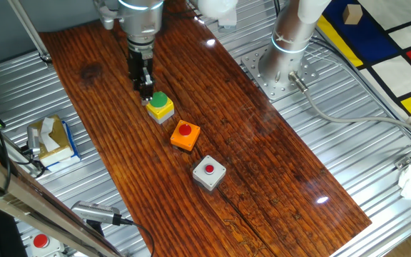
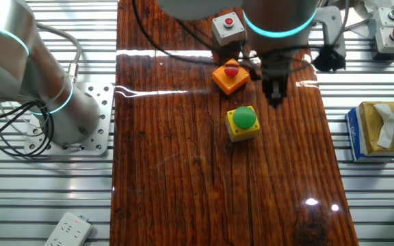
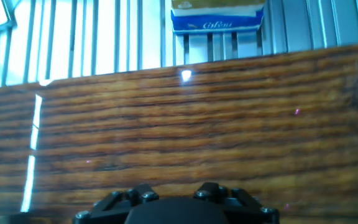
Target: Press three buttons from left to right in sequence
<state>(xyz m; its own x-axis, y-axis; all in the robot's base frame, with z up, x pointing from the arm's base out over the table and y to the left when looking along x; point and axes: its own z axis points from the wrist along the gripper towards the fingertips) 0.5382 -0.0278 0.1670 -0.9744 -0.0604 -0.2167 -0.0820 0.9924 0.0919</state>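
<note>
Three button boxes lie in a diagonal row on the wooden board (image 1: 262, 143). The yellow box with the green cap (image 1: 160, 107) (image 2: 242, 121) comes first, then the orange box with the red cap (image 1: 185, 135) (image 2: 230, 75), then the grey box with the red cap (image 1: 209, 172) (image 2: 227, 27). My gripper (image 1: 145, 90) (image 2: 276, 100) points down just beside the yellow box, off to the side of the green cap, not over it. No view shows the fingertips apart or touching. The hand view shows bare board (image 3: 179, 137), the metal table and part of the tissue box, but no button.
A tissue box (image 1: 51, 140) (image 2: 378, 130) (image 3: 216, 15) sits on the metal table beside the board. The arm's base (image 1: 284, 64) (image 2: 60, 116) stands on the other side. Spare button boxes (image 2: 392, 27) and a pale red-capped button (image 1: 40, 243) lie off the board.
</note>
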